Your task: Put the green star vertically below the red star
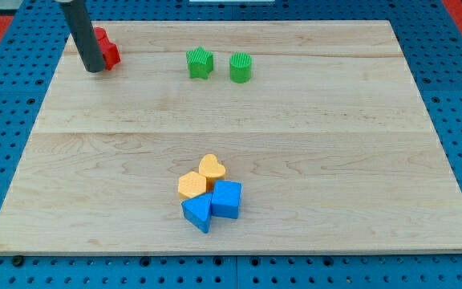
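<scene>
Clearly shown near the view's top, left of centre: the green star (200,63), the block I am to move, resting flat on the desk (335,144). Just beside it, toward the view's right and apart from it, stands a green cylinder (241,67) with a ridged top. Well apart to the view's left, at the desk's top-left corner, lies the red star (105,48), partly hidden behind the rod, so its outline is only partly readable. My tip (94,70) sits at that red block's near left edge, touching it or very nearly so; I cannot tell which. No hand is fitted to this arm, only the rod, so there is nothing to open, close or grip with.

Near the view's bottom centre, well clear of the others, four blocks cluster in contact: a yellow heart (212,168), a yellow hexagon (192,185), a blue cube (226,199) and a blue wedge (198,213).

Progress, as I judge it: nothing is done. The green star lies roughly level with the red one and off to the view's right, not below it. Left to do: bring my tip round to the green star's right and top sides, then push it leftward and downward until it sits directly under the red star.
</scene>
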You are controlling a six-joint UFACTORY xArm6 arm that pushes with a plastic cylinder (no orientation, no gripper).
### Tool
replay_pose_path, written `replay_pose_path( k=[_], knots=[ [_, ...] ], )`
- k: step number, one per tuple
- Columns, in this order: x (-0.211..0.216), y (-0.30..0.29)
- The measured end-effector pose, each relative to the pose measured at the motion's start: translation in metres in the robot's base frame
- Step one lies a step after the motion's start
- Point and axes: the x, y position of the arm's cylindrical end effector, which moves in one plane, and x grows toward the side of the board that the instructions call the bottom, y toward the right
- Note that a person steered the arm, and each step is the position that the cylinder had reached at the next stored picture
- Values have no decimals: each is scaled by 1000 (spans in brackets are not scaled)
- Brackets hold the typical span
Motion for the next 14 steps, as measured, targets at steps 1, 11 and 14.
replay_pose_path(
  k=[1,11,14],
  knots=[
    [6,14],
    [-33,186],
    [23,129]
  ],
)
